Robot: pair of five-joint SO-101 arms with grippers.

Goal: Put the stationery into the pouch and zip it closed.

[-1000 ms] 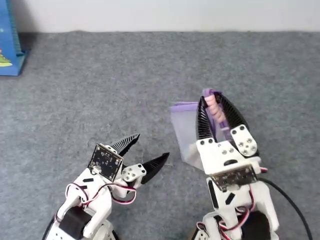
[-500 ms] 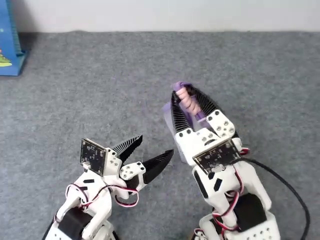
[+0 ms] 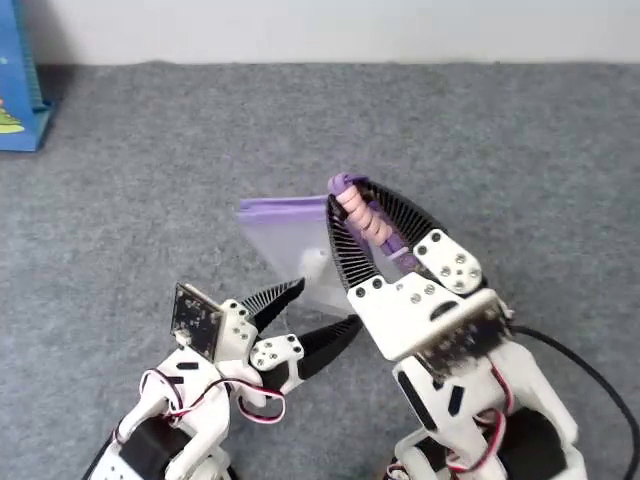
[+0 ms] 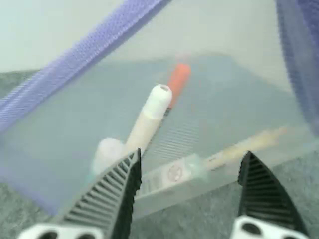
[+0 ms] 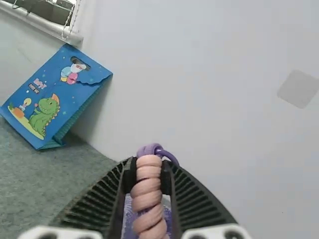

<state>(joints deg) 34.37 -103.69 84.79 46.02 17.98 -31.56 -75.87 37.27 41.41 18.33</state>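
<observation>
One swing left. The right gripper [image 3: 347, 190], clamped on the pink coil pull [image 3: 362, 215], carried the pouch [image 3: 283, 240] over; the left gripper [image 3: 328, 303] gapes wide just beside it

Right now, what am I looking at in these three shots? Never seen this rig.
Two small robot arms sit side by side on a grey table. The high view is from a fixed camera above; the other two come from cameras on each arm's wrist. The right gripper is shut on the pink twisted pull of a see-through pouch with purple edging, holding it up. The left gripper is open, near the pouch's lower part. Inside are a white-capped pen and an orange-tipped pen. A blue gift bag leans against the wall.
</observation>
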